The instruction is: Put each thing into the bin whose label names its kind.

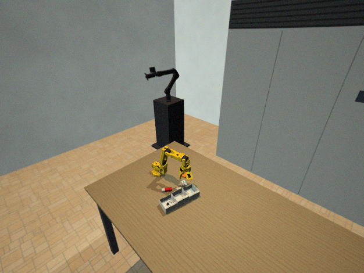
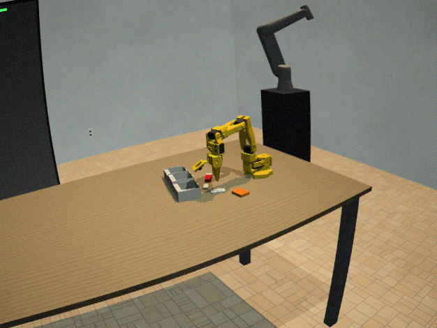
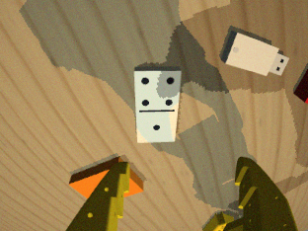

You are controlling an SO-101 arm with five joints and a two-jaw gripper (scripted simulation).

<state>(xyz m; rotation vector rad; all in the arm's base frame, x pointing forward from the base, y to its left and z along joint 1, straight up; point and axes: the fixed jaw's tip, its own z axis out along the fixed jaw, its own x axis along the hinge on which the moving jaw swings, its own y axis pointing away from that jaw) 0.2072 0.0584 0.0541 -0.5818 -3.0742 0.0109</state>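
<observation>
My gripper [image 1: 185,178] [image 2: 206,174] [image 3: 183,165] is open and empty above the table, beside the bins. A white domino [image 1: 184,182] [image 2: 218,190] [image 3: 157,106] lies flat, ahead of the fingers in the wrist view. A white USB stick [image 2: 205,186] [image 3: 254,54] lies near it. A red thing [image 1: 167,189] [image 2: 208,177] [image 3: 304,92] with a white end lies beyond the stick. An orange flat block [image 2: 240,192] [image 3: 86,186] is partly hidden by a finger in the wrist view. Three joined grey bins [image 1: 184,201] [image 2: 190,195] stand upright; their labels are unreadable here. Small dark and grey things [image 1: 167,203] lie in one end bin.
The wooden table [image 1: 235,223] [image 2: 105,229] carries the arm's base [image 1: 157,169] [image 2: 259,167] behind the loose things. The bins' raised walls and dividers stand close to the domino and stick. Another arm stands on a black pedestal [image 1: 168,123] [image 2: 285,123] off the table.
</observation>
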